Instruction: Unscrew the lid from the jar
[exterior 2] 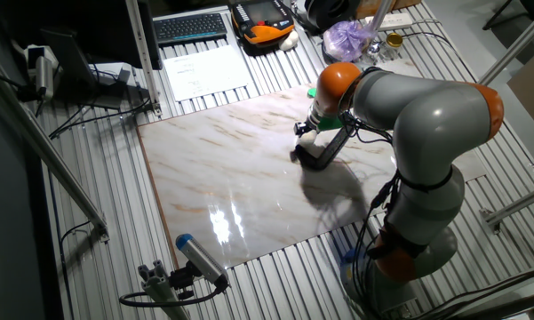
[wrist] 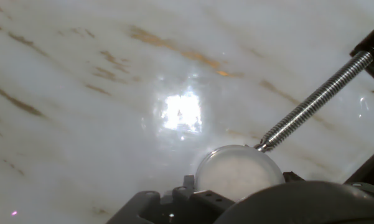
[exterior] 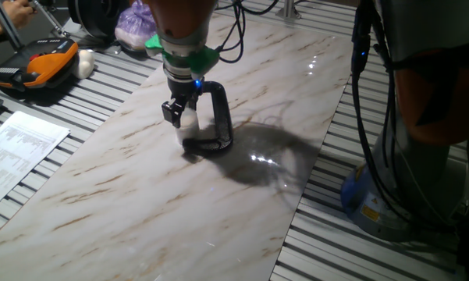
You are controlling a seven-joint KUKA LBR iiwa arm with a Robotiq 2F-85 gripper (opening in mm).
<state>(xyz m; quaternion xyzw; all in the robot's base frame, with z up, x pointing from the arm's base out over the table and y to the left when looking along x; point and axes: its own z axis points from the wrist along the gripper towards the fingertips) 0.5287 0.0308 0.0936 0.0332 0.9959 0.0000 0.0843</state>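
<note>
The whitish round lid (wrist: 238, 173) sits at the bottom of the hand view, with the clamp's metal screw (wrist: 311, 102) ending at its edge. In one fixed view the lid and the small jar (exterior: 189, 121) show as a whitish lump inside the black C-clamp (exterior: 218, 117) on the marble board. My gripper (exterior: 181, 111) is right at that lump, with its black fingers (exterior: 172, 110) beside it. The jar body is mostly visible between the fingers and clamp. I cannot tell whether the jaws press on the lid. The gripper (exterior 2: 307, 131) also shows in the other fixed view, at the clamp (exterior 2: 324, 149).
The marble board (exterior: 140, 195) lies on a slatted table. A sheet of paper (exterior: 15, 152) and an orange-black device (exterior: 35, 66) lie at the left. A purple bag (exterior: 134, 25) is at the back. Cables hang at the right (exterior: 374, 140).
</note>
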